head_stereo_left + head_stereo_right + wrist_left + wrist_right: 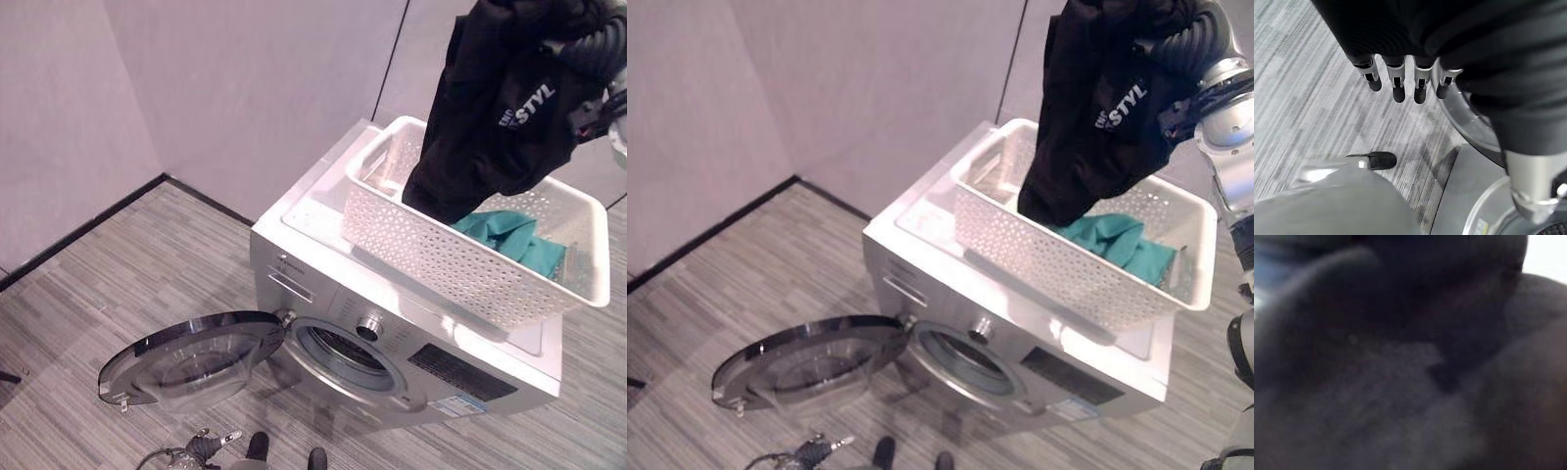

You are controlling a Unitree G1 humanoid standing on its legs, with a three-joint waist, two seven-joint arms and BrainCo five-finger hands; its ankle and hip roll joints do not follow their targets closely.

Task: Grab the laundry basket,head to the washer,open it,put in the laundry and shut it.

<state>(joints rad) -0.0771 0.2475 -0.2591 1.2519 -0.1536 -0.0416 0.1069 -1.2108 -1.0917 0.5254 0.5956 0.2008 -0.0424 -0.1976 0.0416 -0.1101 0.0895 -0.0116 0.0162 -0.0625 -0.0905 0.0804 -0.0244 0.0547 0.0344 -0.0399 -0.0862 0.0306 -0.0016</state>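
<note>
I have the washer (411, 343) below me on the striped floor (118, 284), its round door (191, 360) swung fully open and lying low beside the drum opening (343, 352). On top of the washer sits the white laundry basket (460, 259), perforated all round, resting flat on the lid. Above the basket hangs a black garment (1107, 108) with white lettering, lifted clear of the rim except for its lowest fold, which dips inside the basket by the near wall. My right hand (1176, 49) is up at the top of that garment, buried in the cloth; the wrist camera on that side looks straight into dark fabric (1410, 362), so I cannot tell how those fingers are set. Under the hanging garment, a teal piece of laundry (514, 240) lies crumpled on the basket's bottom. My left hand (1400, 81) hangs down low in front of the washer, fingers (1398, 88) straight and relaxed, holding nothing, their tips pointing at the floor with the edge of the open door just beside them.
</note>
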